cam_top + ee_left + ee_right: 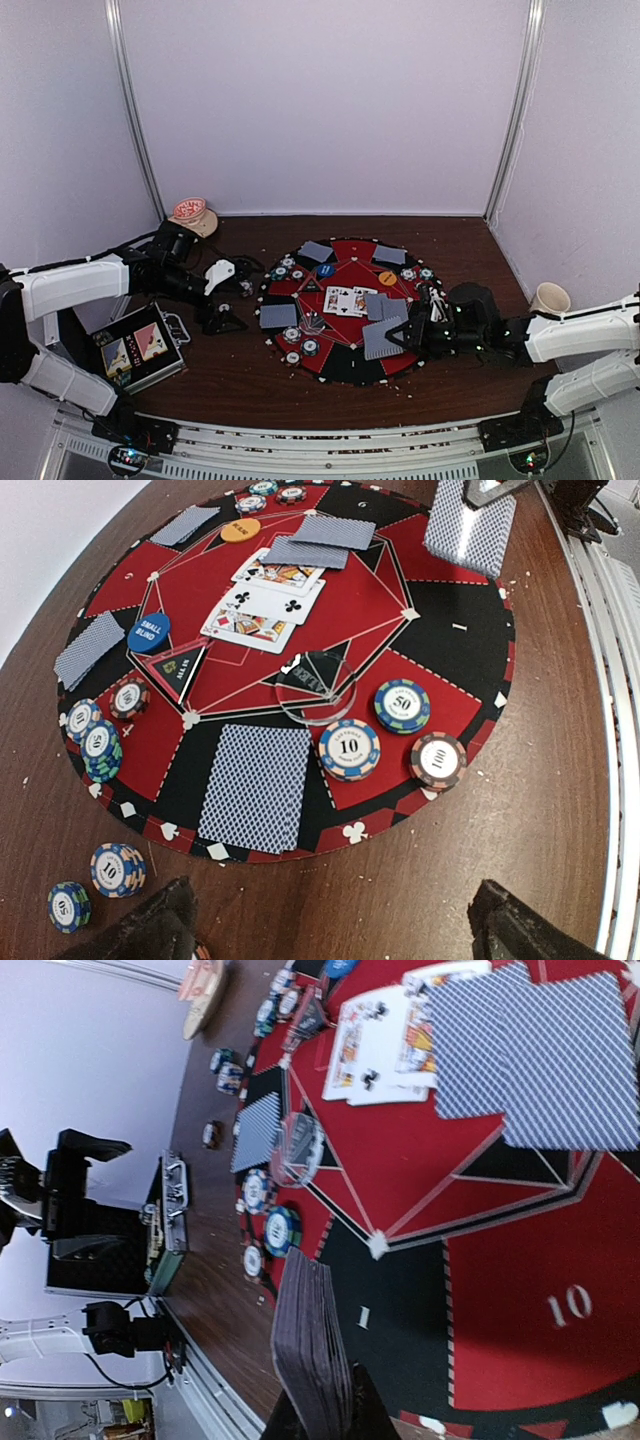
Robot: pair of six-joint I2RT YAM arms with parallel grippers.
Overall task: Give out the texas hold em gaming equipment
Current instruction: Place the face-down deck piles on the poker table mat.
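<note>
While right tool (410,337) clamps card deck (308,1340) | left tool (335,935) apart | 3 cards (262,605) face-up (centre)

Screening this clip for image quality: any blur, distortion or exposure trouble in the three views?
Top external: soft, low detail, pale washed walls, mat dim but readable. Left wrist: sharpest, the number on the 10 chip legible, some wide-angle stretch at the edges. Right wrist: scene turned sideways, deck close to the lens soft.
</note>
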